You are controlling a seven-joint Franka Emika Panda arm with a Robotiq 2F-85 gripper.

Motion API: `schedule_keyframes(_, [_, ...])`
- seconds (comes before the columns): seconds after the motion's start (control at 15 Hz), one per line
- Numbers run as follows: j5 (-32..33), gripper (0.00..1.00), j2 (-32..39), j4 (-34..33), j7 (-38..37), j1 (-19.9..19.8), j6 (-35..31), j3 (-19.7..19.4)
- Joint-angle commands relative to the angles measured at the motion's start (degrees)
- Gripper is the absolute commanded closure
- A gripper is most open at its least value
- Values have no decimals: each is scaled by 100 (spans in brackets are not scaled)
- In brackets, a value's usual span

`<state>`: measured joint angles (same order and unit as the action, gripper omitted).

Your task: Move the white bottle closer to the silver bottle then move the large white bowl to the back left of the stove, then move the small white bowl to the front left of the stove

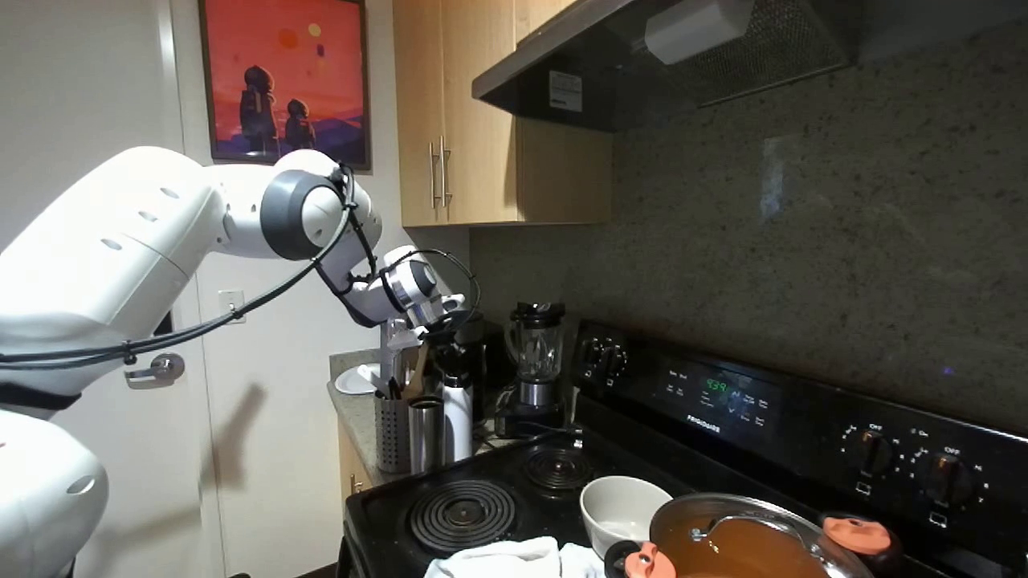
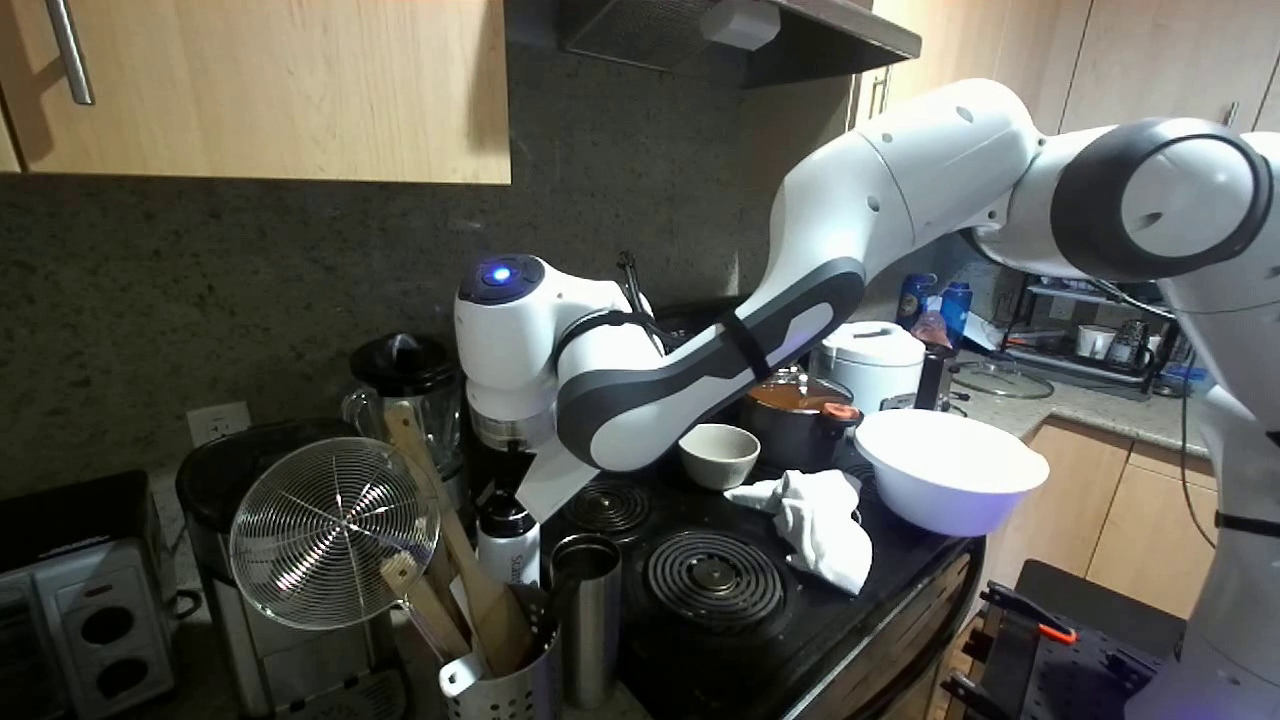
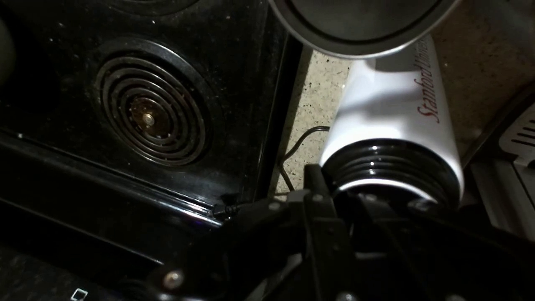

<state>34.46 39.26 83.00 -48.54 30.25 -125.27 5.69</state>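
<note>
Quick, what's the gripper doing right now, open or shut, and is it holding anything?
Gripper: closed, near the top of the white bottle; whether it grips the bottle cannot be told.

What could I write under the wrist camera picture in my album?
The robot gripper by the top of a white bottle that says Stanford, with a silver cup and the stove close by.

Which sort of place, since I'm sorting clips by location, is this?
A kitchen, probably a home one: it has a black electric coil-burner stove, a clear blender with a black lid, and light wooden wall cabinets.
</note>
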Motion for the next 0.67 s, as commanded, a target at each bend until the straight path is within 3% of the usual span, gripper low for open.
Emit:
schedule_keyframes(0.0, [-61, 94, 2, 13, 11, 109, -95, -146])
schedule_keyframes(0.2, [-54, 94, -2, 19, 8, 132, -84, -166])
schedule_keyframes(0.27, [-55, 73, -3, 17, 8, 135, -87, -167])
schedule_keyframes(0.6, [-49, 34, -25, 29, 13, 143, -108, -177])
